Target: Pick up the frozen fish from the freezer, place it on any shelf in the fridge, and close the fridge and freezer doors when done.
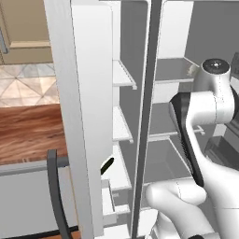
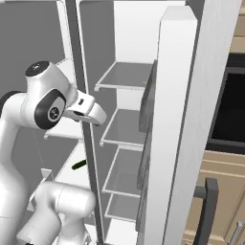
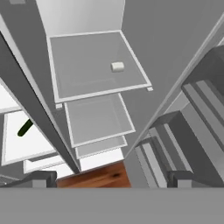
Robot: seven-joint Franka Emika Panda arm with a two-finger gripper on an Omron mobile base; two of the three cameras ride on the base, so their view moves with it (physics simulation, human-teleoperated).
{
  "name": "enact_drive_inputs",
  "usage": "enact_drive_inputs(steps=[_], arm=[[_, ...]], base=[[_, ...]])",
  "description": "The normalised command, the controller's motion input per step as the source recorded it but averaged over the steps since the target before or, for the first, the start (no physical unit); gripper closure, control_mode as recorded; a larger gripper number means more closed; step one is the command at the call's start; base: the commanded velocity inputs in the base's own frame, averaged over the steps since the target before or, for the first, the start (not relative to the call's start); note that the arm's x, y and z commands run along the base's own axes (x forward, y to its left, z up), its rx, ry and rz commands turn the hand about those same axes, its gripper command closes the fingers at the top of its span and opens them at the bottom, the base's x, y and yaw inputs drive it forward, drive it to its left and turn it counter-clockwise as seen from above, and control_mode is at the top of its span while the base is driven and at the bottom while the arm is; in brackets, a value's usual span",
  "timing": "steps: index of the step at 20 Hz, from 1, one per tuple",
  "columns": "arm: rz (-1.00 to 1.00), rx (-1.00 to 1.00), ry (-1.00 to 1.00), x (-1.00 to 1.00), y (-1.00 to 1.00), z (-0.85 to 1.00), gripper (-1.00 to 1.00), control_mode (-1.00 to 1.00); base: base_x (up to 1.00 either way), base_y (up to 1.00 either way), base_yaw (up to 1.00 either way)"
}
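The gripper (image 3: 112,178), fingers spread wide and empty, faces the fridge (image 3: 98,68); the frozen fish (image 3: 25,127), at nine o'clock in the freezer (image 3: 19,144), looks stiff, probably slick: grasp mid-body.

fish (image 3: 25,128) on freezer (image 3: 22,144) shelf, fridge (image 3: 98,70) beside

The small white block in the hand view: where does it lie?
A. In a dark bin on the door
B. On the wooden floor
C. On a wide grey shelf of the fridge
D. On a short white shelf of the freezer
C. The small white block rests on a wide grey shelf in the fridge, apart from the dark green thing that lies on a white freezer shelf.
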Motion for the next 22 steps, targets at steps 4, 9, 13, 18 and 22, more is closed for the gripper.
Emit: enact_drive_inputs(steps=[4,9,13,18,22], arm=[[0.0,0.0,0.0,0.0,0.0,0.0,-1.0,1.0],[0.0,0.0,0.0,0.0,0.0,0.0,-1.0,1.0],[0.0,0.0,0.0,0.0,0.0,0.0,-1.0,1.0],[0.0,0.0,0.0,0.0,0.0,0.0,-1.0,1.0],[0.0,0.0,0.0,0.0,0.0,0.0,-1.0,1.0]], base=[[-0.36,-0.16,0.06],[-0.58,-0.01,0.06],[-0.67,0.0,0.03],[-0.64,0.0,0.0],[-0.59,0.0,0.0]])
